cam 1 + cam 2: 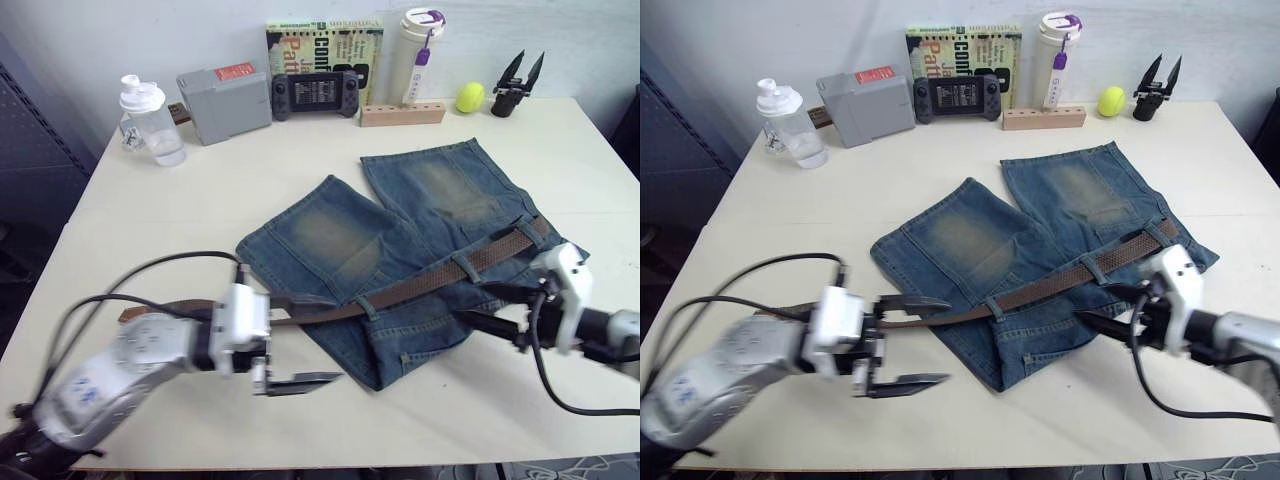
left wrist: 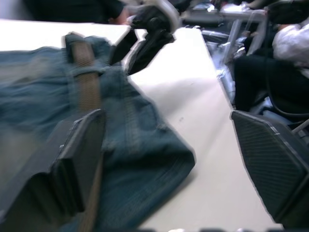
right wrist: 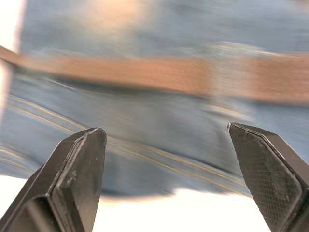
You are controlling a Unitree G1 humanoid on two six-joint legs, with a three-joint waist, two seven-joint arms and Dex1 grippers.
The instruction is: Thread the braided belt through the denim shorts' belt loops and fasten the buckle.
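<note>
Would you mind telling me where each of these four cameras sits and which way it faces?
Left eye and right eye: head cameras looking forward and down at the table, both arms in view.
Left wrist: along the open left end effector over the denim shorts toward the right end effector.
Right wrist: between the open right end effector's fingers at the braided belt.
All share the shorts and belt.

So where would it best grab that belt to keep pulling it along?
Probably the bare stretch of belt lying just past the shorts' edge, beside the open left gripper. There the strap stands on its edge on the table, clear of the loops, so fingers coming from the robot's left could close across its thickness.
</note>
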